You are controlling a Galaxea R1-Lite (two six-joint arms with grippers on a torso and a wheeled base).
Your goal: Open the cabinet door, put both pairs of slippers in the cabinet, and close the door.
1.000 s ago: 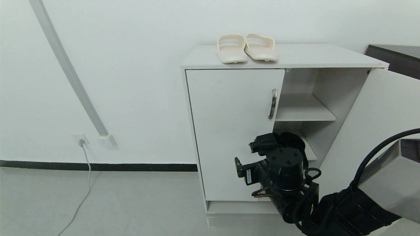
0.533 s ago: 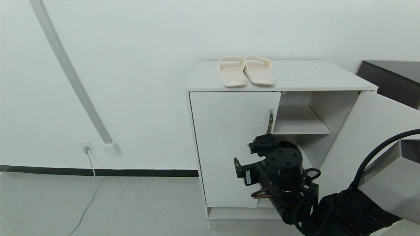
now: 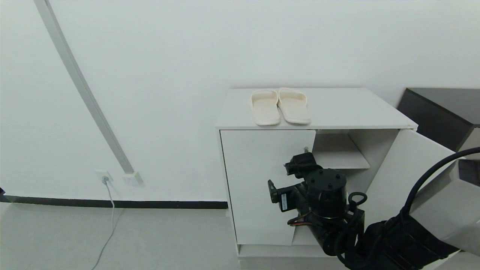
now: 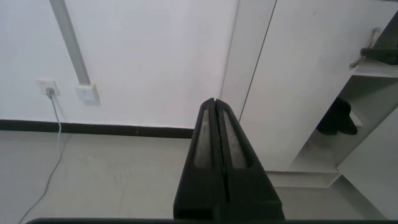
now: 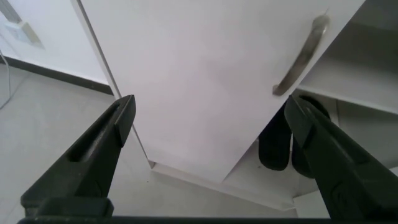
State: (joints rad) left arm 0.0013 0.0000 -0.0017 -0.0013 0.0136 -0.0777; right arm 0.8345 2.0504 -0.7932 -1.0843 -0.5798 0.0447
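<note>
A cream pair of slippers [image 3: 279, 107] lies on top of the white cabinet [image 3: 337, 108]. The cabinet's right door [image 3: 401, 176] stands open and its left door [image 3: 262, 187] is closed, with a metal handle [image 5: 301, 56]. A black pair of slippers [image 5: 283, 143] stands on a low shelf inside, also seen in the left wrist view [image 4: 339, 118]. My right gripper [image 5: 209, 106] is open and holds nothing, facing the closed left door near its handle. My left gripper [image 4: 215, 109] is shut and holds nothing, low and to the left of the cabinet.
A dark piece of furniture [image 3: 438, 108] stands right of the cabinet. On the wall to the left are a slanted conduit [image 3: 82, 90] and a socket with a cable [image 3: 105, 178]. Bare floor lies left of the cabinet. The upper shelf [image 3: 337, 159] is bare.
The head camera has moved, so the cabinet sits lower in the picture and more of its top shows. The right arm holds its pose and the cream slippers stay where they were.
</note>
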